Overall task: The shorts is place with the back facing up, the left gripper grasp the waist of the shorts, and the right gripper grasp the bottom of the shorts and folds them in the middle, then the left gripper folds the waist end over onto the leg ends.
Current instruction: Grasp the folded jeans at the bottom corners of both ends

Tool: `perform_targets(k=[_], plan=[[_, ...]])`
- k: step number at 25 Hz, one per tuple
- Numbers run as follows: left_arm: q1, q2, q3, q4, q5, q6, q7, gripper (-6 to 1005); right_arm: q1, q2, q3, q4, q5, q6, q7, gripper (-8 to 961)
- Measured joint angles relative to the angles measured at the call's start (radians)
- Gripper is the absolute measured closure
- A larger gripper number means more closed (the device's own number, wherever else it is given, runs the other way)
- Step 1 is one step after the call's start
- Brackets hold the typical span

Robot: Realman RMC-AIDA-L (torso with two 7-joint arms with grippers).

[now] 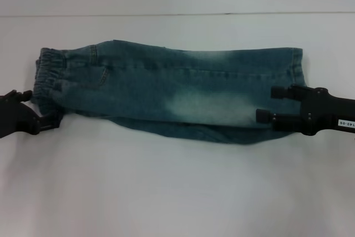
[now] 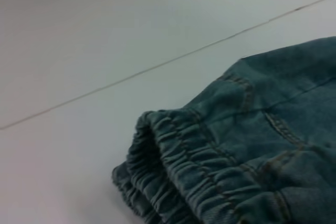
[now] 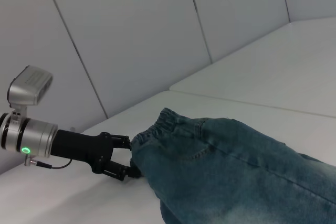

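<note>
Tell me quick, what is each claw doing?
Left gripper: shut on the waist.
Right gripper: open, over the leg ends.

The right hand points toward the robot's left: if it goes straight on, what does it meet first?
Likely the faded blue-green denim shorts themselves: the black two-fingered right hand already lies over their leg end, its fingers open. Beyond lies more denim, though its height above the cloth is unclear.

The shorts lie between left gripper and right gripper.
</note>
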Motion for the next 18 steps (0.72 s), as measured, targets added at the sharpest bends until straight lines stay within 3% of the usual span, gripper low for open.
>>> perform_targets(k=[10, 18], plan=[[-0.001, -0.002, 0.005, 0.006, -0.008, 0.028, 0.026, 166, -0.001, -0.001, -0.001, 0.001, 0.004, -0.005, 0.002, 25], [0.008, -0.016, -0.003, 0.020, -0.066, 0.036, 0.057, 209, 0.002, 0.000, -0.004, 0.018, 0.005, -0.006, -0.003, 30]])
